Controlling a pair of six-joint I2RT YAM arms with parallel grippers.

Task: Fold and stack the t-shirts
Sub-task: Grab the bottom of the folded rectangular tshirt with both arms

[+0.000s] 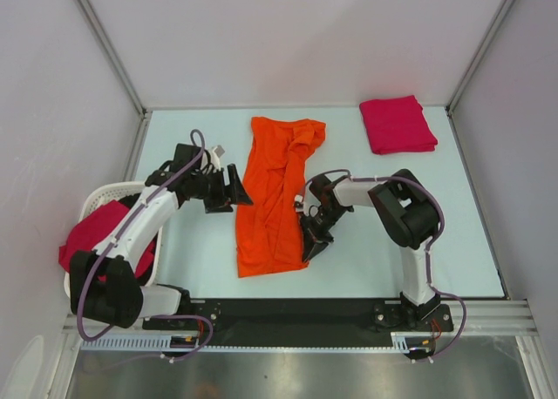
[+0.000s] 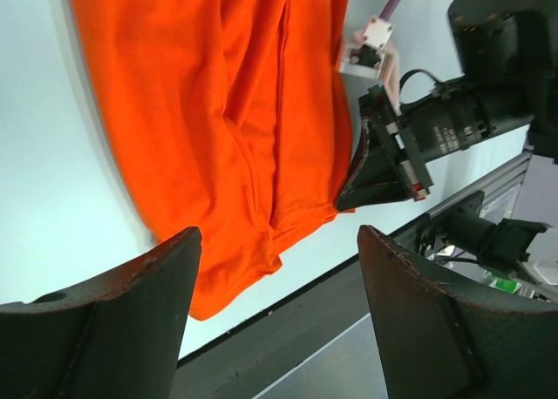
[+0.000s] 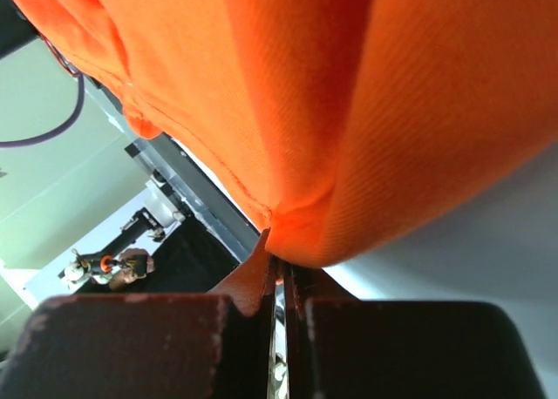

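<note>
An orange t-shirt [image 1: 275, 190] lies as a long strip down the middle of the table, bunched at its far end. My right gripper [image 1: 312, 238] is at its right edge near the front. In the right wrist view its fingers [image 3: 283, 264] are shut, pinching the hem of the orange cloth [image 3: 349, 94]. My left gripper [image 1: 237, 194] hangs open just off the shirt's left edge. Nothing is between its jaws [image 2: 277, 238], which look over the orange shirt [image 2: 227, 111]. A folded crimson-pink t-shirt [image 1: 397, 125] lies at the back right. Another crimson-pink t-shirt [image 1: 100, 229] is heaped in the basket.
A white slatted basket [image 1: 100, 194] stands at the table's left edge beside the left arm. The black rail [image 1: 296, 310] with both arm bases runs along the near edge. Grey walls close in the back and sides.
</note>
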